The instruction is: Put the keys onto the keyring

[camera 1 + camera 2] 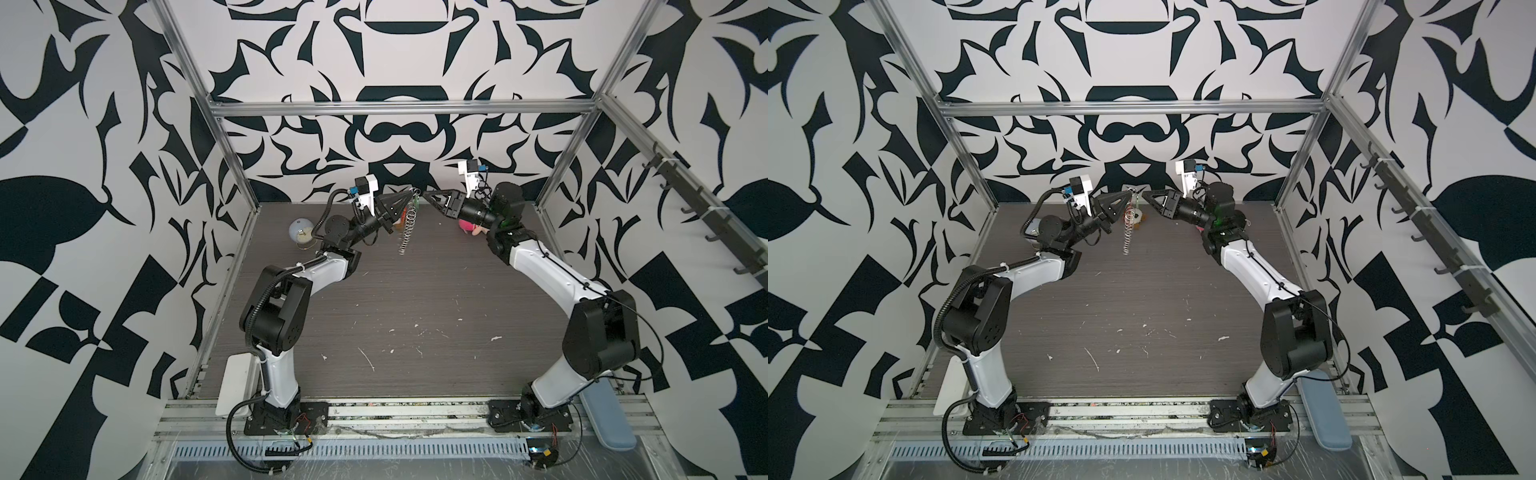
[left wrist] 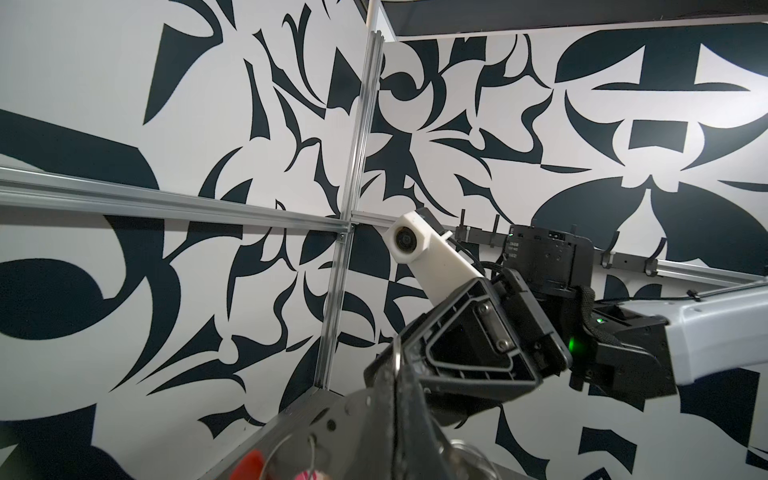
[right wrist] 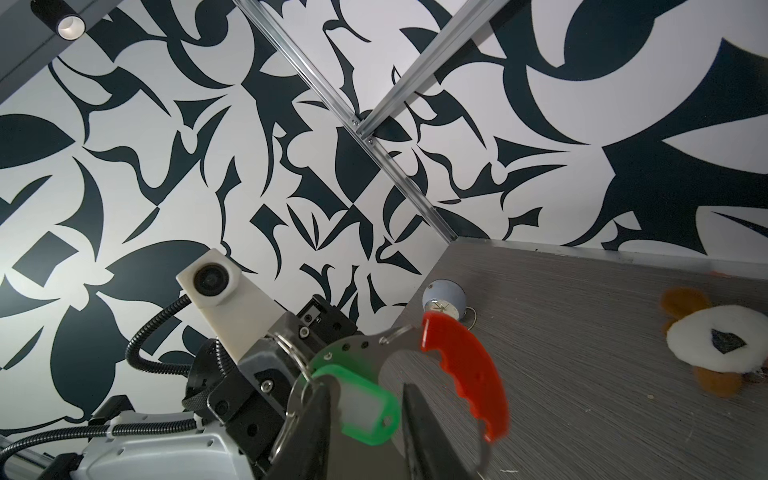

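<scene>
Keys, here one green tag (image 3: 365, 409), are hanging in the air between the fingers of my right hand (image 1: 424, 194), which are standing apart with a gap showing beside the tag. I am holding the keyring (image 1: 406, 232) up with my left hand (image 1: 410, 195), fingers pressed together on a top ring. Its silver chain (image 1: 1127, 237) is dangling toward the tabletop (image 1: 415, 311), and its orange-red strip (image 3: 469, 374) is curving just beside the tag. A pale blue globe (image 1: 301, 230) is sitting on the tabletop to my left.
</scene>
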`<control>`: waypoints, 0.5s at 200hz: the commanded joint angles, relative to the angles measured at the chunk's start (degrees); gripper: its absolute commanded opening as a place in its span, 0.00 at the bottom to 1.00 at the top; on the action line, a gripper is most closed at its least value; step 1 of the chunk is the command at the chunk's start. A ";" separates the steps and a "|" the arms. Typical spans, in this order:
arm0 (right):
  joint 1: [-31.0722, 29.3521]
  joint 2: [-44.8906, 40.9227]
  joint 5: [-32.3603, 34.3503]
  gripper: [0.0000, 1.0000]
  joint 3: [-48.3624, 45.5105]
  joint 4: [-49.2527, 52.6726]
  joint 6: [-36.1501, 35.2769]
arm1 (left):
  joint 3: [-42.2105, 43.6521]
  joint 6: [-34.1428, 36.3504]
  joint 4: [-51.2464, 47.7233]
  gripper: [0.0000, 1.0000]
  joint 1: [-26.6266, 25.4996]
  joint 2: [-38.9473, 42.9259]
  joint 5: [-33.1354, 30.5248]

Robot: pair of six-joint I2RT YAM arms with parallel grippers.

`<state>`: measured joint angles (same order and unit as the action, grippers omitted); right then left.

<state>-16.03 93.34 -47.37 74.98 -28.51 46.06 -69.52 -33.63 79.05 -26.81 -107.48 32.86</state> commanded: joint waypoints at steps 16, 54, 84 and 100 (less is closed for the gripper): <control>0.30 -3.54 1.72 0.34 2.98 1.26 -4.21 | -2.20 -1.05 3.55 0.00 0.00 -0.62 0.45; 0.25 -4.16 0.22 0.37 2.91 -0.89 -5.22 | -2.69 -1.73 3.57 0.00 0.05 -0.71 0.84; 0.28 -3.15 -2.68 0.40 3.07 -6.28 -2.24 | -3.53 -2.71 3.49 0.00 0.01 -1.14 1.39; 0.28 -2.58 -3.12 0.40 3.23 -7.42 -1.31 | -3.73 -3.26 3.52 0.00 0.08 -1.24 1.62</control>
<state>-15.86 91.55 -48.07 75.18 -29.52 43.29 -71.00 -35.14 79.02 -26.79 -108.18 33.87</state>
